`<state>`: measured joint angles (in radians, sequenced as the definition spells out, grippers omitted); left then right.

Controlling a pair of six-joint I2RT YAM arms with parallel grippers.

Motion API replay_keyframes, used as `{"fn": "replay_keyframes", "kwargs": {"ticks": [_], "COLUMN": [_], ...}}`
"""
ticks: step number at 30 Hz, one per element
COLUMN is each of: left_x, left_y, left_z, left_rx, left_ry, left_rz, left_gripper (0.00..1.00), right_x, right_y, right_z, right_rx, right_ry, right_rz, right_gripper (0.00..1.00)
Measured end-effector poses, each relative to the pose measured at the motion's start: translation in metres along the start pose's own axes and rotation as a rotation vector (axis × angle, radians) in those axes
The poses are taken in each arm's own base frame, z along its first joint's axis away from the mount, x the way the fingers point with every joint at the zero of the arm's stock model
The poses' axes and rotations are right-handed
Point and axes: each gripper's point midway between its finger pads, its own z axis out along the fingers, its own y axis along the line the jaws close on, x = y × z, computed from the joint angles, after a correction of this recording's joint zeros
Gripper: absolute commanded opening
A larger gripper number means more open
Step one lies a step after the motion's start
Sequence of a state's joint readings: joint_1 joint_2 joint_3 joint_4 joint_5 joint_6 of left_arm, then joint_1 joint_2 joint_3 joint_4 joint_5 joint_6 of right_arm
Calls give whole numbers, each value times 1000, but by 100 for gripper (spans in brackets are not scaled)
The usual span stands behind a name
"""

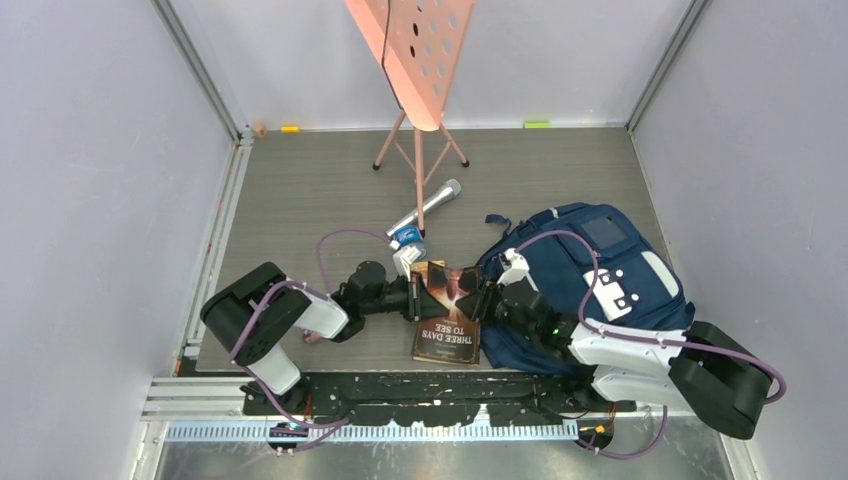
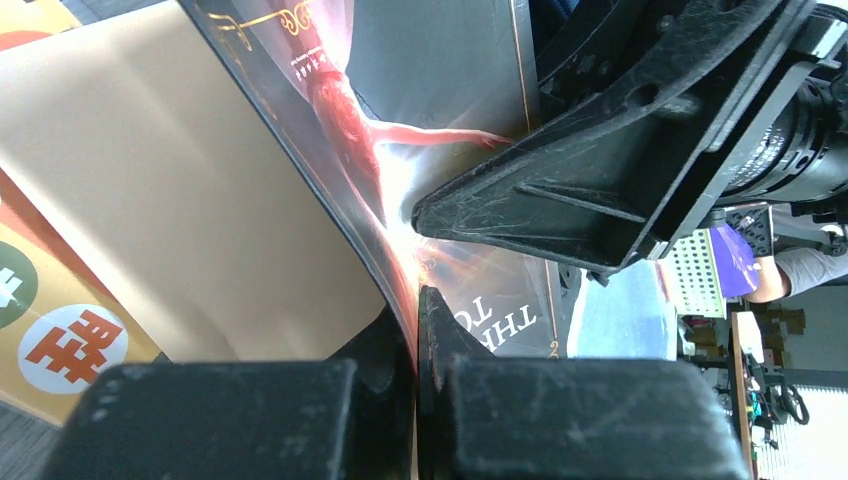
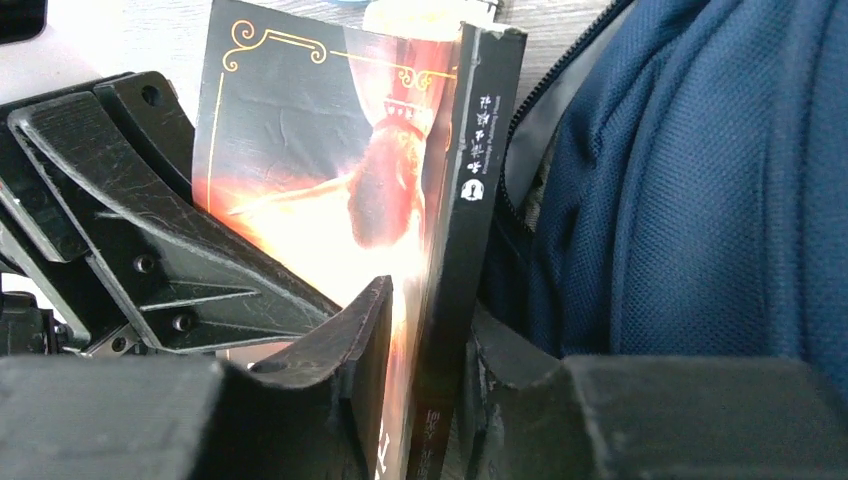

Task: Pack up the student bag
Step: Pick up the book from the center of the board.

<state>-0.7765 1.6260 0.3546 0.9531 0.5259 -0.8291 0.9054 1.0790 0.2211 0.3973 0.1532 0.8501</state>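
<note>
My left gripper (image 2: 417, 318) is pinched tight on the front cover of the book (image 1: 447, 328), Three Days to See, and that thin cover stands off the pale pages. My right gripper (image 3: 432, 305) clamps the book at its spine, one finger on the cover, the other squeezed against the student bag (image 1: 600, 265). The bag lies on the right half of the table (image 1: 300, 190), touching the book, a zipper edge beside the spine. A microphone (image 1: 428, 208) lies farther off, near a pink music stand (image 1: 415, 60).
</note>
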Motion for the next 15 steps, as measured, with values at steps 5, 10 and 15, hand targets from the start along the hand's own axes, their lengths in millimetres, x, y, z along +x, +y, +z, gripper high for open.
{"fn": "replay_keyframes", "kwargs": {"ticks": [5,10,15], "left_x": [-6,-22,-58], "left_y": [-9,-32,-65], "left_z": [-5,-20,-43], "left_rx": [10,2,-31], "left_ry": [-12,-39,-113], "left_rz": [22,93,197], "left_gripper": [30,71,94], "right_x": [-11,-49,-70], "right_y": [6,32,42], "right_z": [-6,-33,-60], "right_rx": [17,-11,-17], "right_ry": [-10,-98,-131], "right_rz": [-9,-26,-69], "right_gripper": [6,1,1]}}
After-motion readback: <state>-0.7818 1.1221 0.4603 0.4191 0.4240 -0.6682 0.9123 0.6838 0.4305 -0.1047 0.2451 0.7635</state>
